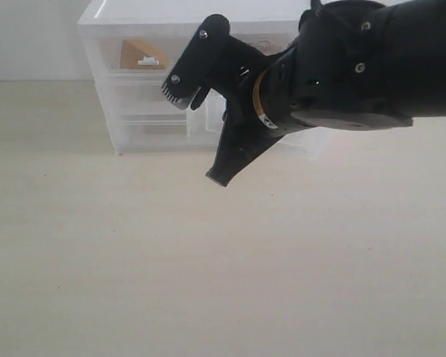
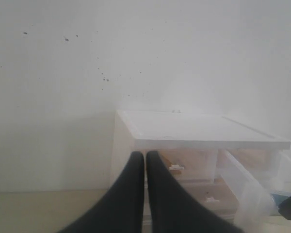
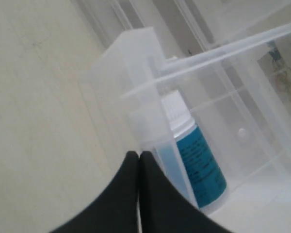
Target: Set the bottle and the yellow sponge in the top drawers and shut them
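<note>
The yellow sponge [image 1: 139,53] lies inside the shut top left drawer [image 1: 145,56] of the white drawer unit [image 1: 104,22]. The top right drawer [image 3: 136,87] stands pulled out, and the bottle [image 3: 199,160], with its white cap and teal label, lies inside it. My right gripper [image 3: 138,154] is shut and holds nothing; its tips are at the outer front wall of that open drawer. The right arm [image 1: 342,67] hides most of this drawer in the exterior view. My left gripper [image 2: 145,153] is shut and holds nothing, in the air in front of the unit's left side.
Wider full-width drawers [image 1: 145,111] sit shut below the top ones. The unit stands at the back of a pale wooden table [image 1: 208,268], against a white wall [image 2: 136,58].
</note>
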{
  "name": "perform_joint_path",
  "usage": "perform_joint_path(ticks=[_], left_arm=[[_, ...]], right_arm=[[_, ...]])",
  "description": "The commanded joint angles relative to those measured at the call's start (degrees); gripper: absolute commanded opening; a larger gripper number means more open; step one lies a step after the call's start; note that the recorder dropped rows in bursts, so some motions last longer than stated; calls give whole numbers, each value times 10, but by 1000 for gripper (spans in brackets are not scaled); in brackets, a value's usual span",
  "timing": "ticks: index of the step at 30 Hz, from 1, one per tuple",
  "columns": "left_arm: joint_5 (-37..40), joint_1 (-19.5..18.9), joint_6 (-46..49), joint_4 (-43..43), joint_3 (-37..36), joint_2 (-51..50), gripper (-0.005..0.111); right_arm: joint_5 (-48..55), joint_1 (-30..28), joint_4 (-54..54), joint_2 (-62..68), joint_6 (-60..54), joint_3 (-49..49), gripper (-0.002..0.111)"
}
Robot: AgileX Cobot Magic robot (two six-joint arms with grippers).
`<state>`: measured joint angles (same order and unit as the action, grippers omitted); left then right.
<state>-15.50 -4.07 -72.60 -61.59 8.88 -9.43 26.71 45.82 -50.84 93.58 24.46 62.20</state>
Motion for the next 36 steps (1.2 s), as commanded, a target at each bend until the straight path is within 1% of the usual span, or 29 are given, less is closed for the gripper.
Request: perform_joint_path(ticks=[1,3,8,11,14,17,20,23,25,27,31,36], left_arm=[[-4,0,2,2,-3,4,4],[-5,0,2,2,-3,4,4],[-8,0,2,2,-3,4,4],[-8,0,2,2,-3,4,4],[-8,0,2,2,-3,4,4],[-8,0,2,2,-3,4,4],[-8,0,2,2,-3,4,4],[-9,0,2,2,-3,4,4],[-12,0,2,2,-3,4,4],[-13,0,2,2,-3,4,4],[-13,0,2,2,-7,4,4],[-13,0,2,4,-9,4,4]], right_arm=[[135,-29,33,-19,-63,14,0],[153,-29,78,-21,-109,14,0],[143,-29,69,-22,-111,14,0],[122,-35,17,-22,-75,14,0],[108,-50,-62,-22,-5,14,0],[81,-70,-95,-22,30,14,0],[80,-76,-86,-22,31,14,0],[118,-65,-64,-26,29,14,0],[140,-58,-44,-33,8,14,0],[123,-59,-39,-38,-7,14,0],[55,-60,-35,-30,-6,14,0],[19,-60,-29,8,-6,14,0]])
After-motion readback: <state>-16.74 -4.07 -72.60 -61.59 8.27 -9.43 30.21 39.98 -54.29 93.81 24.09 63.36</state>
